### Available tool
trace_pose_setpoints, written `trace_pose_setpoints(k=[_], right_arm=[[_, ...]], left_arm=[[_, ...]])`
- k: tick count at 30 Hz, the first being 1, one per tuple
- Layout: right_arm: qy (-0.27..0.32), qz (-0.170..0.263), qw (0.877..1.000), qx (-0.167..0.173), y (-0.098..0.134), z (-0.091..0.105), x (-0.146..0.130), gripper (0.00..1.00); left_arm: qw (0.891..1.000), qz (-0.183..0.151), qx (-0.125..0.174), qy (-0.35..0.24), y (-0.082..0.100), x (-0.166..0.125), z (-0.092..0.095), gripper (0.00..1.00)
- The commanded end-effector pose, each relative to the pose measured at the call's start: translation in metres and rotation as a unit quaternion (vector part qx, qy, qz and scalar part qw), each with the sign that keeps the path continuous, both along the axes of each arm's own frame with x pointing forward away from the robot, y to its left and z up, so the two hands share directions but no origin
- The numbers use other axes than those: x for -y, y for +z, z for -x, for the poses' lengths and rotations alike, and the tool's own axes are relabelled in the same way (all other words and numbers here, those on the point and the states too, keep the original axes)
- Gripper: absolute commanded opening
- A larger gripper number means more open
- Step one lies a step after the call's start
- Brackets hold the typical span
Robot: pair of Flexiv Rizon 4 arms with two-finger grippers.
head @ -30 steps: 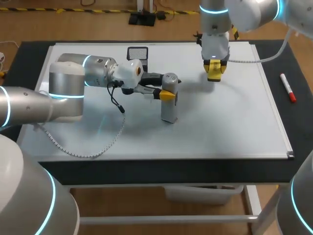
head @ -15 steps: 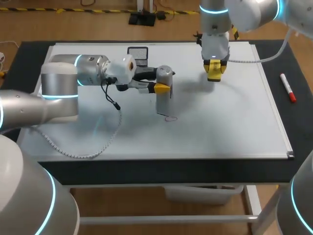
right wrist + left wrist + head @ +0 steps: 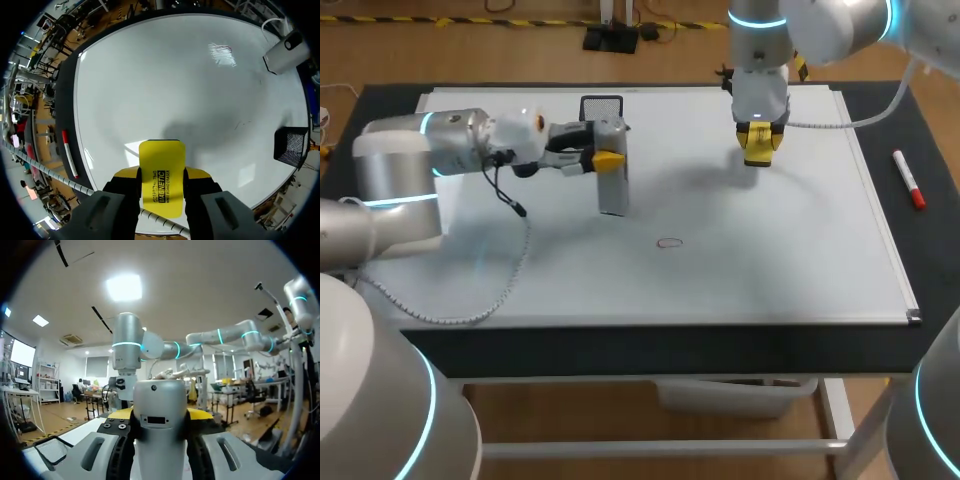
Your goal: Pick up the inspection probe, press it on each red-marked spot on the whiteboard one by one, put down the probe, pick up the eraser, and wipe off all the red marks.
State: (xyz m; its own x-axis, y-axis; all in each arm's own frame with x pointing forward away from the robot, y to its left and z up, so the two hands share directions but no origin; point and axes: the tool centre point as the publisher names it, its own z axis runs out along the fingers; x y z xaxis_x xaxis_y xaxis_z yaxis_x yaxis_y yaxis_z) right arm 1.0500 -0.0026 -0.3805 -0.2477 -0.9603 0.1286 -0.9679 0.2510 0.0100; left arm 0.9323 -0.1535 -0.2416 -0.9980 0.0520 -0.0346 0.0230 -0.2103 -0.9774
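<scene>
The whiteboard covers most of the surface, and our two arms hang over its far half. Our left arm comes in low, and its left claw pinches the inspection probe from both sides near the top. The grey cylinder stands upright just in front of the black mesh holder. We cannot tell whether its foot touches the board.

Our right arm points straight down near the far edge. Its right claw grips the yellow eraser between its fingers, above bare board. A red marker lies off the board on the right.

One small red mark shows near the middle, well apart from both tools (we see no others). We judge the task to be roughly at its turn. The probe is in hand but away from the mark, so setting it down looks like the step at hand. The eraser is already picked up, and the wiping is not yet done.
</scene>
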Motion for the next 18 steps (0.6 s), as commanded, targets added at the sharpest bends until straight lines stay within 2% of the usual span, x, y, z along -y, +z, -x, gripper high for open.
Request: trace_pose_setpoints(k=[1, 14, 18], right_arm=[[0.001, 0.001, 1.000, 0.000, 0.002, 0.000, 0.001, 0.00], [0.001, 0.001, 1.000, 0.000, 0.002, 0.000, 0.001, 0.00], [0.001, 0.001, 1.000, 0.000, 0.002, 0.000, 0.001, 0.00]], left_arm=[[0.999, -0.005, -0.001, 0.039, 0.006, -0.027, -0.001, 0.00], [0.993, -0.007, -0.001, 0.116, 0.009, -0.086, -0.039, 0.00], [0.991, 0.001, -0.009, 0.136, 0.007, -0.101, -0.050, 0.00]])
